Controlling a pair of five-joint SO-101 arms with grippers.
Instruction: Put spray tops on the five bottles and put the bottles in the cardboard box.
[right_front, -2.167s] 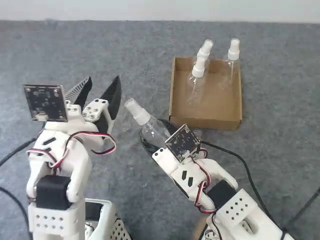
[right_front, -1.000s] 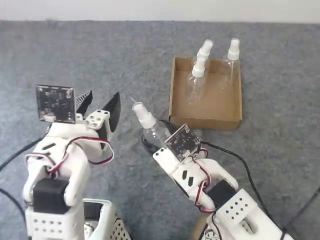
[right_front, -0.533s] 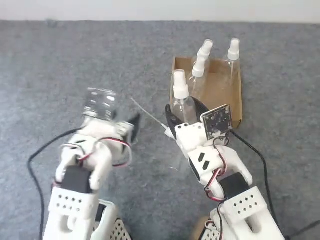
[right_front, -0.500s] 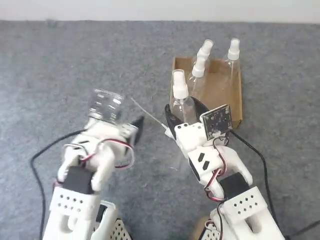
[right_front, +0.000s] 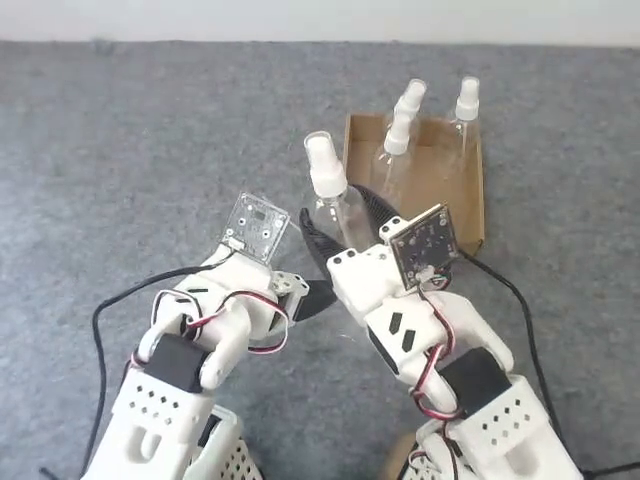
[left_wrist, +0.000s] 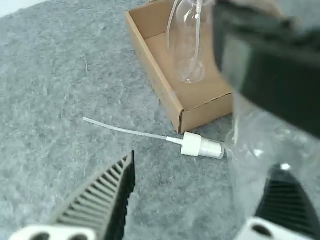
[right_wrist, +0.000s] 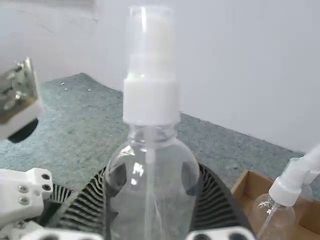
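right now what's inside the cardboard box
Three clear bottles with white spray tops stand upright inside the cardboard box. Its near corner is covered in the high view by the right pincer and the bottle it holds.

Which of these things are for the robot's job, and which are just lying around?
For the job: clear plastic bottle with white spray top, in the right end effector; brown cardboard box; three capped clear bottles inside it; loose white spray top.
Just there: grey carpet; black cables.
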